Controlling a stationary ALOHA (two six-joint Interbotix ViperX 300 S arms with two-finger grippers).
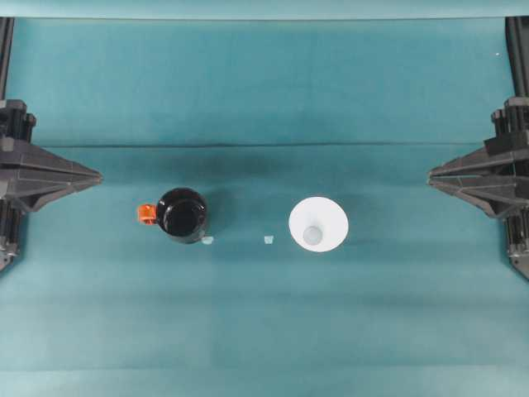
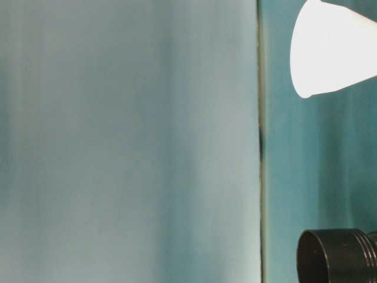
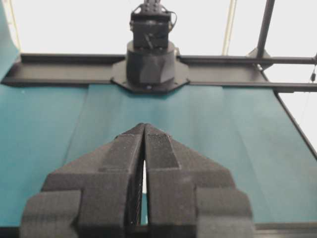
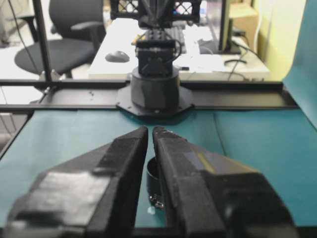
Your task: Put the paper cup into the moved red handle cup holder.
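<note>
I am sitting with both arms parked at the table's [image 1: 264,331] edges, nothing picked up. The paper cup [image 1: 318,224] is standing upright right of centre, mouth up; the red handle cup holder [image 1: 182,215] is standing left of centre, well apart from it, its orange tab [image 1: 146,214] pointing left. Two small pale scraps [image 1: 268,240] are lying on the cloth between them.

The left gripper [image 1: 97,176] is hanging at the left edge with its jaws pressed nearly together, empty, and in its wrist view its fingers [image 3: 161,148] are showing just a slit between them. The right gripper [image 1: 431,174] is waiting at the right edge, also narrow and holding nothing.

I am judging the first step to be the right arm's: spreading the jaws wide before approaching, since the flared rim is broad. I am planning to take the cup lightly at its wall below the rim, because paper will crush under a hard squeeze. I am then intending to carry it level leftward, centring it over the black holder's mouth before lowering, keeping clear of the tab.
</note>
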